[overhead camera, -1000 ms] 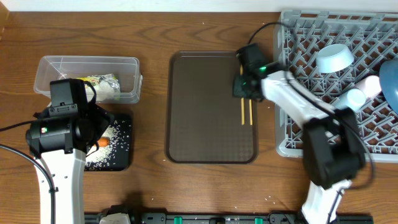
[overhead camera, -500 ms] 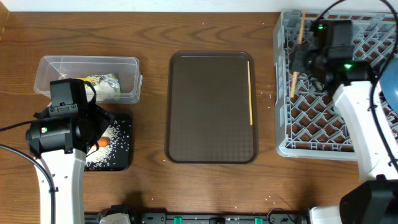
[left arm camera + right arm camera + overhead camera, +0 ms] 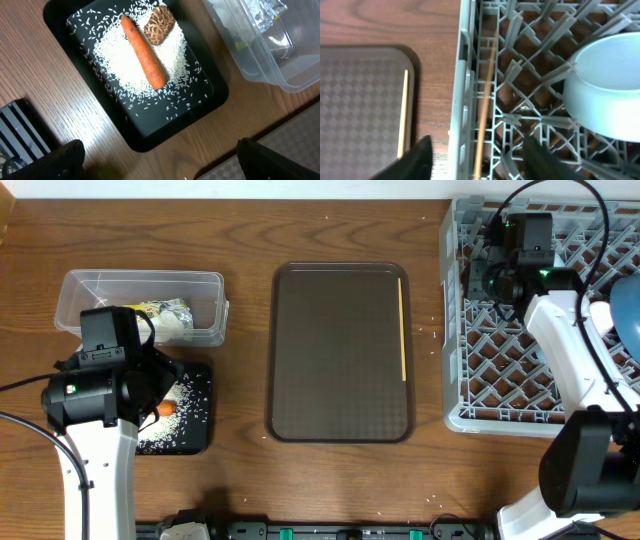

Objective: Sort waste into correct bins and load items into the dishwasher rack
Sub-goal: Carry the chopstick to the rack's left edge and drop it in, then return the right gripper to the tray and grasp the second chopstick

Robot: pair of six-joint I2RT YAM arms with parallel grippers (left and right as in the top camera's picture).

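Right pincer point(image 3: 477, 160) is released over the rack point(image 3: 465, 75), one chopstick point(image 3: 485, 100) lying in its grid; the other chopstick point(image 3: 402, 115) sits on the brown tray point(image 3: 360, 100). Left pincer point(image 3: 165, 160) gapes wide above the carrot point(image 3: 143, 51).

The left arm point(image 3: 98, 442) stands at the near left, wrist pointing straight down; its left gripper point(image 3: 160, 150) is spread wide, holding nothing; the right arm point(image 3: 570, 350) reaches far forward; its right gripper point(image 3: 477, 156) is parted, fingers clamping nothing.

Robot lab setup, prob.: wooden table point(image 3: 240, 230) w/ cabled robot arms point(image 3: 95, 410), grey dish rack point(image 3: 470, 385), brown tray point(image 3: 340, 350).
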